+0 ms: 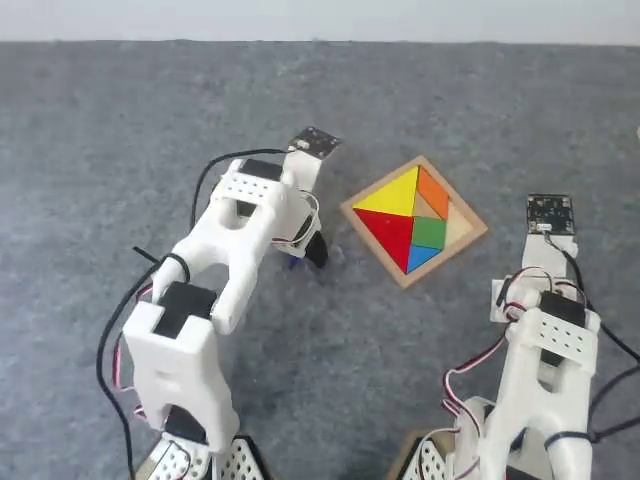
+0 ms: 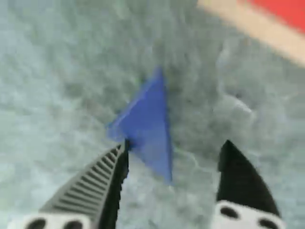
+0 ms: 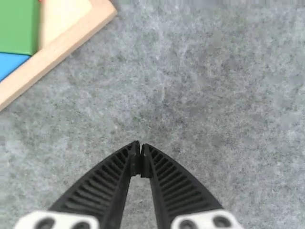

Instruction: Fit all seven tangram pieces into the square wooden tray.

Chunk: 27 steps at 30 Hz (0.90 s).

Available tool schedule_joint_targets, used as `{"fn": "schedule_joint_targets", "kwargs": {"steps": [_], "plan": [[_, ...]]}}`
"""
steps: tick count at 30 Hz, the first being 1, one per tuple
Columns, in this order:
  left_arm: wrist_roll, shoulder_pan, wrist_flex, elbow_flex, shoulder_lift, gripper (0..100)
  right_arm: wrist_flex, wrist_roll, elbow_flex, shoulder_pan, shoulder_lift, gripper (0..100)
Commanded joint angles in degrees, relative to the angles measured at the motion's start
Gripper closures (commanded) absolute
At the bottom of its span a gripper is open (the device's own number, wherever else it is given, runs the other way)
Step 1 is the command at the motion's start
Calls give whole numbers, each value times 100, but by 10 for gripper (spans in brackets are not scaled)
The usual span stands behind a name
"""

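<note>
Left wrist view: left gripper (image 2: 176, 145) fingers spread wide, low over grey felt (image 2: 57, 71). Ribbed fingertip (image 2: 120, 155) at the edge of the blue triangle (image 2: 147, 121); contact unclear. High view: left arm (image 1: 235, 240) stretched forward; triangle lies on felt near the tray (image 1: 459, 231), outside it. Right gripper (image 3: 140, 148) fingers pressed together, holding nothing, beside the tray's corner.

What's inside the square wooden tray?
A yellow triangle, a red triangle, an orange piece, a green piece and a light blue piece lie inside the tray. A pale patch looks like bare wood. The floor under the pieces is covered.
</note>
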Motion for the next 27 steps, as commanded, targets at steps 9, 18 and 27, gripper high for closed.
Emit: {"fn": "schedule_joint_targets", "kwargs": {"steps": [9, 18, 27], "plan": [[-378, 149, 79, -400, 325, 690, -57, 70, -26, -119, -110, 989], [-563, 141, 651, -558, 571, 884, -57, 70, -26, -110, -110, 989], [-747, 158, 659, -980, 563, 956, -57, 70, -26, -101, -110, 989]]}}
